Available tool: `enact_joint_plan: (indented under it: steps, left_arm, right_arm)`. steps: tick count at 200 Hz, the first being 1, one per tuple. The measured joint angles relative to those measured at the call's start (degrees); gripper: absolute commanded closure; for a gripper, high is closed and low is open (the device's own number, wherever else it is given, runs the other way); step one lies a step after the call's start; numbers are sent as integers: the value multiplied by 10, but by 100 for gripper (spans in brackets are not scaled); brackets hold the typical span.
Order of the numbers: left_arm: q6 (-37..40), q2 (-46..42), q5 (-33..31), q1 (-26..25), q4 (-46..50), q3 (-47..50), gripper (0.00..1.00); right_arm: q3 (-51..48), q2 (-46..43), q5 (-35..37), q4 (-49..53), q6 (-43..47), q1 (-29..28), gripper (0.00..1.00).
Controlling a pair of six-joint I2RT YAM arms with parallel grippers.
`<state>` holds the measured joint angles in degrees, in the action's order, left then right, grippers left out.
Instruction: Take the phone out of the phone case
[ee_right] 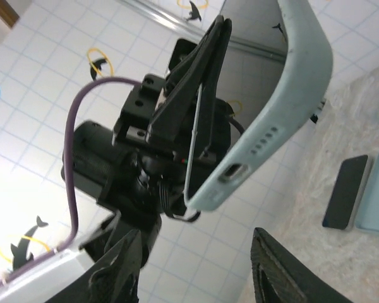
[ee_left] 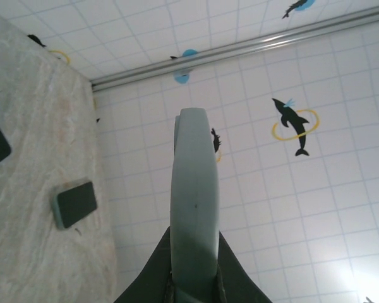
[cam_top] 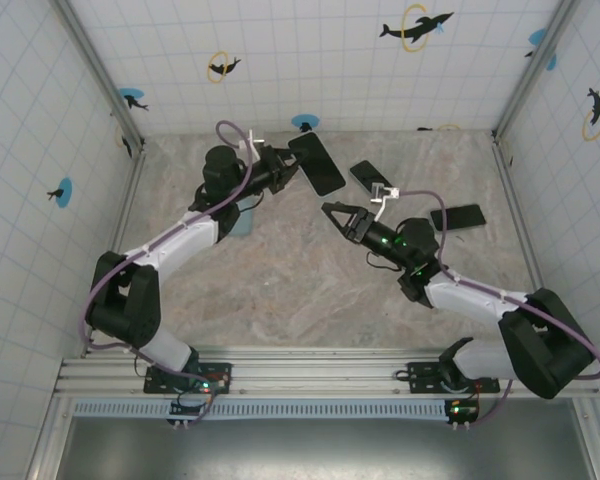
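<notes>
Phone (cam_top: 317,163) in pale case (ee_right: 295,82) held off the worktop (cam_top: 280,290) near far edge, left of centre, by left gripper (cam_top: 292,168), jaws clamped on its end. Right gripper (cam_top: 332,214) just beside, mid-worktop, jaws wide, holding nothing. Spare phone (cam_top: 370,178) flat on worktop behind it.

The left arm reached forward with its elbow bent. The left gripper (cam_top: 283,166) was clamped on one end of the phone case (ee_right: 306,69), which stuck out beyond its fingertips. The right arm stretched across above the worktop. The right gripper (cam_top: 332,214) had its jaws spread wide and pointed at the left gripper, near it but apart.
</notes>
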<state>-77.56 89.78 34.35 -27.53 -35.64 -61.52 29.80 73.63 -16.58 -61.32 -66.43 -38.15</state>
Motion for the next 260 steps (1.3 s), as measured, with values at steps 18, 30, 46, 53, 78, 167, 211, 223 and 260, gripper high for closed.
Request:
enact_joint_plan:
  steps: [18,30,46,53,78,167,211,223,260]
  left_arm:
    - [-8,-2,-16,-14,-6,1,100]
    - [-11,-4,-25,-18,-10,3,100]
    - [-16,-5,-36,-21,-12,7,100]
    - [-19,-5,-39,-21,-12,8,100]
    - [-21,-9,-53,-24,-12,9,100]
    - [-25,-16,-68,-36,-14,10,100]
    - [-37,-19,-72,-36,-21,12,100]
    - [-45,-19,-74,-36,-21,12,100]
    - [-85,-19,-76,-40,-22,12,100]
  right_arm:
    - [0,5,19,-25,9,-5,59]
    - [0,9,28,-38,16,-5,63]
    - [0,16,40,-50,22,-5,67]
    - [0,19,46,-55,23,-5,68]
    - [0,25,60,-68,29,-6,73]
    - [13,41,58,-83,13,-5,87]
    - [19,37,47,-71,34,-4,89]
    - [22,29,47,-54,51,-3,89]
    - [22,9,33,-29,109,3,92]
